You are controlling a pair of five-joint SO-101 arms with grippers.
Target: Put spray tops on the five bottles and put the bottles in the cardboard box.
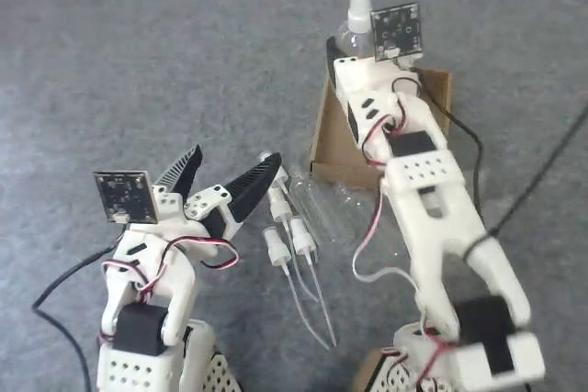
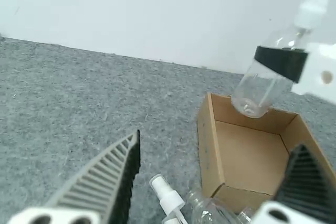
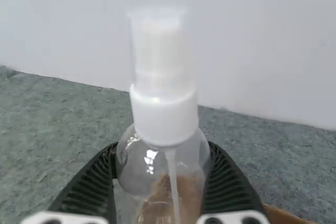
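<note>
High view: right gripper (image 1: 353, 50) jaws clamped on capped bottle (image 1: 356, 29) over cardboard box (image 1: 322, 135); left gripper (image 1: 237, 158) jaws spread wide, beside loose spray tops (image 1: 274, 245) on surface.

The left arm (image 1: 152, 268) and right arm (image 1: 432, 204) have white printed shells with black servo blocks (image 1: 140, 328) at the joints. Red, white and black wires (image 1: 370, 227) loop along the links. The left gripper (image 1: 234, 159) and right gripper (image 3: 163, 156) carry black ribbed fingers (image 2: 113, 177) beside square camera boards (image 1: 124, 195).
</note>
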